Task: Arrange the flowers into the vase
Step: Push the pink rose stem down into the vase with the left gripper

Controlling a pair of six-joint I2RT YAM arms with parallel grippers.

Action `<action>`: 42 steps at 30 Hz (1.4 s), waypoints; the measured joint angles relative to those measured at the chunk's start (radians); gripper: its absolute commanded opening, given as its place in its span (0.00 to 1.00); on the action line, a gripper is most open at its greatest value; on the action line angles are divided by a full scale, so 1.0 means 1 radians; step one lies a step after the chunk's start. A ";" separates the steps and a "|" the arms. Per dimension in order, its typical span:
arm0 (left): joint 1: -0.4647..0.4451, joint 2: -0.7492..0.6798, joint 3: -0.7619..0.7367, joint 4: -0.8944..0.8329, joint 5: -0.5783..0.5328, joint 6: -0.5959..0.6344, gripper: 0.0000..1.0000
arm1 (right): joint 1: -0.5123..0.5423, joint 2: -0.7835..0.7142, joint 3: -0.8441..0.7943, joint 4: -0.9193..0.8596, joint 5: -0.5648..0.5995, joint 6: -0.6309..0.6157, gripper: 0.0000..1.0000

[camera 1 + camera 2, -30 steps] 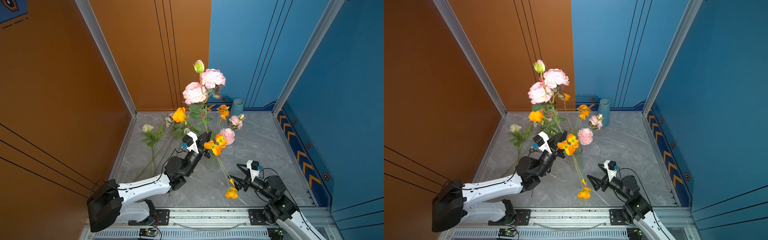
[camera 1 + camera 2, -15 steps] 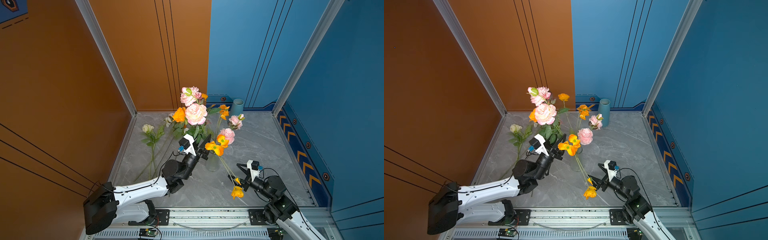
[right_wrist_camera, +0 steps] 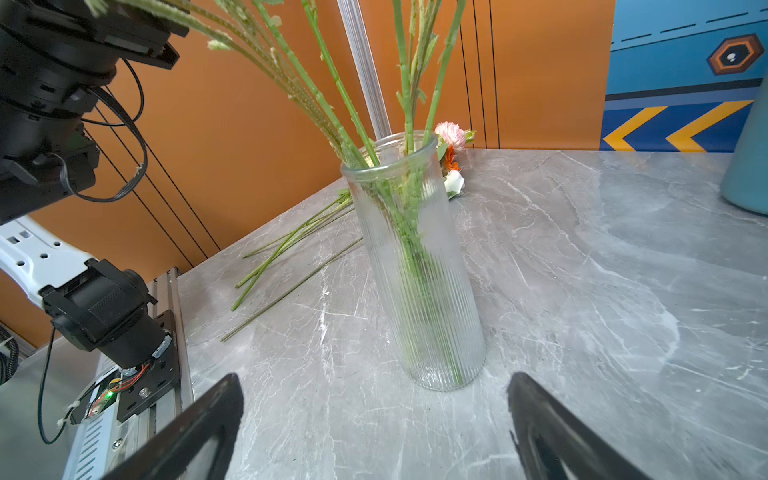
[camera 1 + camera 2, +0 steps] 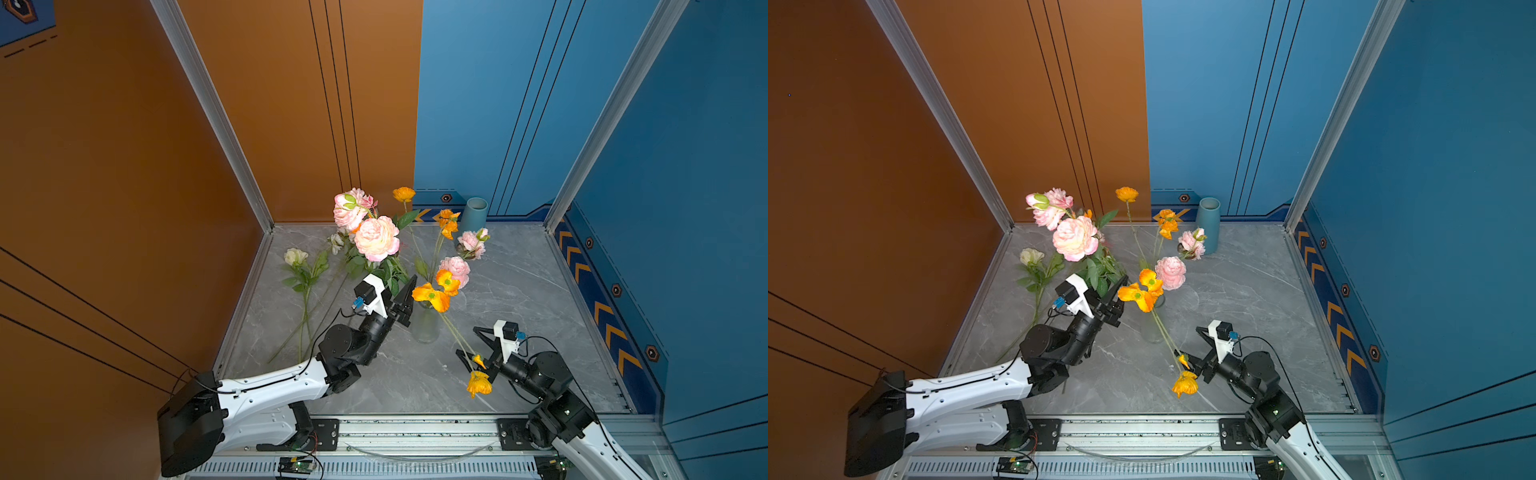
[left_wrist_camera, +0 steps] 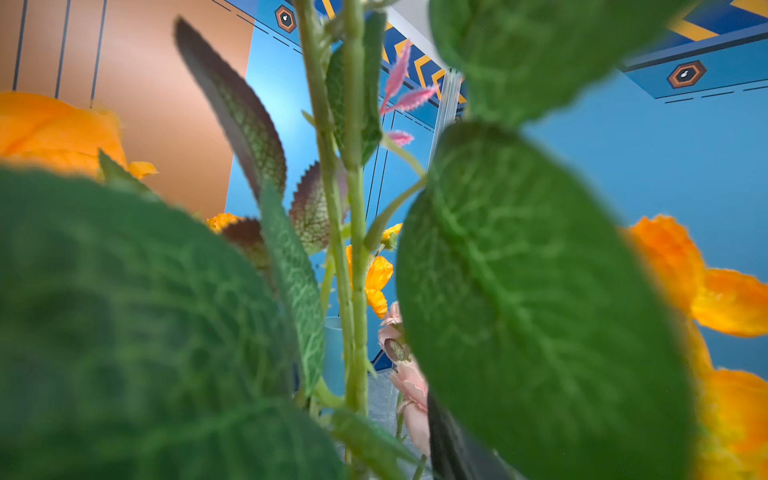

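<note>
The vase (image 4: 424,326) is clear ribbed glass and stands mid-table; in the right wrist view the vase (image 3: 415,266) holds several green stems. Pink and orange flowers (image 4: 376,237) rise from it, and one orange poppy (image 4: 478,382) droops over its rim toward the right arm. My left gripper (image 4: 407,301) sits beside the pink roses' leafy stems just left of the rim, fingers apart. Leaves (image 5: 519,299) fill the left wrist view, where only one dark finger (image 5: 451,449) shows. My right gripper (image 3: 374,415) is open and empty, facing the vase from the near right.
A cream-white flower (image 4: 296,256) and other long stems (image 3: 291,245) lie on the table left of the vase. A blue vase (image 4: 473,214) stands at the back wall. Orange and blue walls enclose the grey marble table (image 4: 540,299).
The pink rose branch, held high a second ago, has dropped down into the vase. My left gripper has opened off it and sunk a little. The drooping poppy swung slightly; the right arm stayed put.
</note>
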State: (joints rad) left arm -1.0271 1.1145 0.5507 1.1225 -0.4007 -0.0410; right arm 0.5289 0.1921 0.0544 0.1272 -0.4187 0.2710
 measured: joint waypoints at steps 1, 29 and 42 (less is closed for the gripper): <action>0.000 0.001 0.000 0.000 0.000 0.000 0.40 | 0.000 0.000 0.000 0.000 0.000 0.000 1.00; 0.014 0.084 0.001 -0.031 0.012 -0.035 0.07 | 0.000 0.002 0.000 0.000 0.000 0.000 1.00; 0.027 0.129 0.001 -0.021 0.024 -0.085 0.10 | 0.000 0.002 0.000 0.000 0.000 0.000 1.00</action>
State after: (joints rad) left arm -0.9997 1.2430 0.5518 1.1015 -0.3767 -0.1257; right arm 0.5289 0.1940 0.0544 0.1272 -0.4187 0.2707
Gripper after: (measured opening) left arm 0.097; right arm 0.998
